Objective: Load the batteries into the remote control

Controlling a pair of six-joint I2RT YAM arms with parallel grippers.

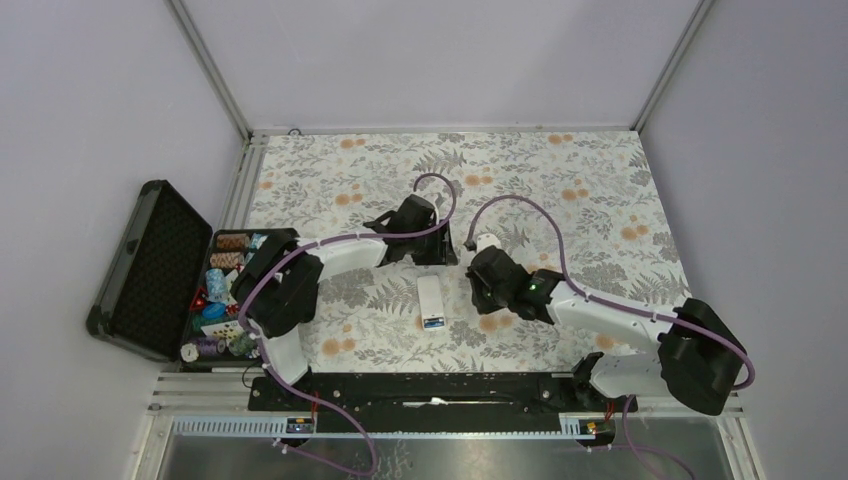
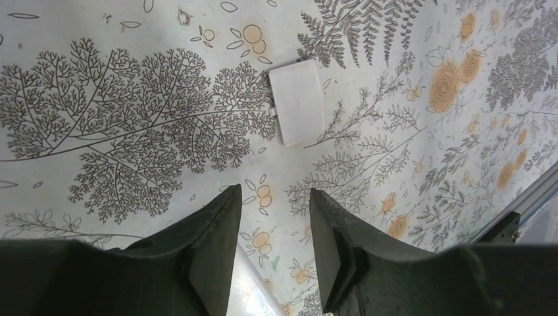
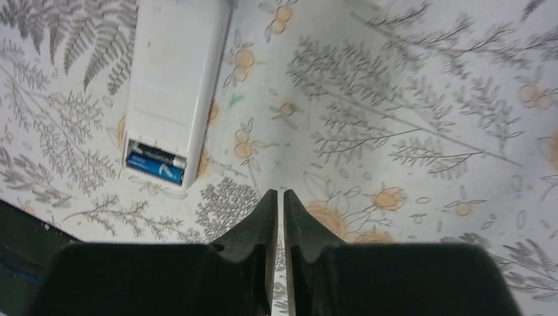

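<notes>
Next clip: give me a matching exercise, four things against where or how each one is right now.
Things:
1. batteries
2. loose white cover
3. left gripper
4. black case

States:
A. open, nothing between its fingers
B. lid swung open, far left of the top view
C. lying in the remote control's open bay
D. flat on the floral cloth, by itself

Pairs: 1-C, 2-D, 3-A, 4-B

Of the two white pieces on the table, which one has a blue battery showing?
The longer remote control, blue battery in its open end bay; the small flat cover shows none.
</notes>
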